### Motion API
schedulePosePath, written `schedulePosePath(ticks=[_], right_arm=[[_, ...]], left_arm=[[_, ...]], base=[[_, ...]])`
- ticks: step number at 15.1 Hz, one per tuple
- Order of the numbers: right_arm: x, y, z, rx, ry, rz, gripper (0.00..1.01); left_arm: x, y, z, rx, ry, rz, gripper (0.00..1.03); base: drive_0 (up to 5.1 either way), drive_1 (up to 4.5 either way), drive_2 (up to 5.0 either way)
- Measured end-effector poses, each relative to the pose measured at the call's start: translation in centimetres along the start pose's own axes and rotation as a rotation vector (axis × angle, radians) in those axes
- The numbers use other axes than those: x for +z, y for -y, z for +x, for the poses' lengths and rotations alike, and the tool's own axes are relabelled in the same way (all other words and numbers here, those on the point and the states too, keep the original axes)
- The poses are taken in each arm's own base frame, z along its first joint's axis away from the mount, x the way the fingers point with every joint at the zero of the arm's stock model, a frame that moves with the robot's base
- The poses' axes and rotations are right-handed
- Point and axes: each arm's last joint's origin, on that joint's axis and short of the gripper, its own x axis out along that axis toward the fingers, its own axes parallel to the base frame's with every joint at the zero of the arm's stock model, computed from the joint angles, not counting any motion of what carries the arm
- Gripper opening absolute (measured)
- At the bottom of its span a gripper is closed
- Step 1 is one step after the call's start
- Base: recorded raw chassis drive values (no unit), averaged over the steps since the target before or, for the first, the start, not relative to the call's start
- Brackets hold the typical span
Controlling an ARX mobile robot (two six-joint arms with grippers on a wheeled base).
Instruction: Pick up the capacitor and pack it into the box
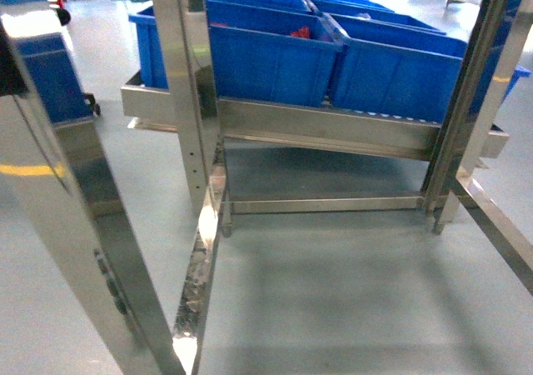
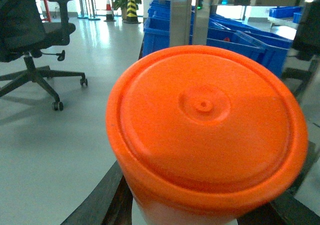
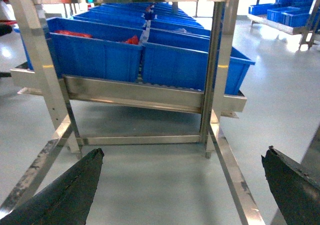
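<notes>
Between the left pincer's (image 2: 200, 205) dark fingers sits an orange lid (image 2: 205, 120). Right pincer (image 3: 182, 185) is wide apart, holding nothing, before blue crates (image 3: 100, 57).

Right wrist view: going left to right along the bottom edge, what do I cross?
Left finger → grey floor → steel floor rail of the rack → right finger. The fingers stand wide apart, nothing between them.

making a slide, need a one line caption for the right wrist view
Open right claw facing blue crates on a steel rack.
</notes>
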Motion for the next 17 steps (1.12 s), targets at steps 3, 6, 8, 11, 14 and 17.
schedulePosePath(ticks=[3,6,8,11,14,17], right_arm=[[-0.01,0.0,0.0,0.0,-0.001,0.0,0.98],[-0.03,0.0,0.0,-0.001,-0.003,0.0,0.98],[-0.02,0.0,0.0,0.0,-0.002,0.0,0.98],[-0.01,0.0,0.0,0.0,-0.001,0.0,0.98],[0.0,0.0,0.0,0.0,0.0,0.0,0.98],[-0.01,0.0,0.0,0.0,-0.001,0.0,0.98]], left_arm=[[0.0,0.0,0.0,0.0,0.0,0.0,0.44],[-0.01,0.0,0.0,0.0,-0.002,0.0,0.44],[0.01,0.0,0.0,-0.001,0.001,0.0,0.44],[0.0,0.0,0.0,-0.001,0.0,0.0,0.44],[0.0,0.0,0.0,0.0,0.0,0.0,0.44],[-0.01,-0.01,0.0,0.002,-0.001,0.0,0.44]], base=[[-5.0,2.49,2.5],[-4.9,2.53,2.5],[-5.0,2.47,2.5],[-4.9,2.51,2.5],[-5.0,2.48,2.5],[-5.0,2.45,2.4]])
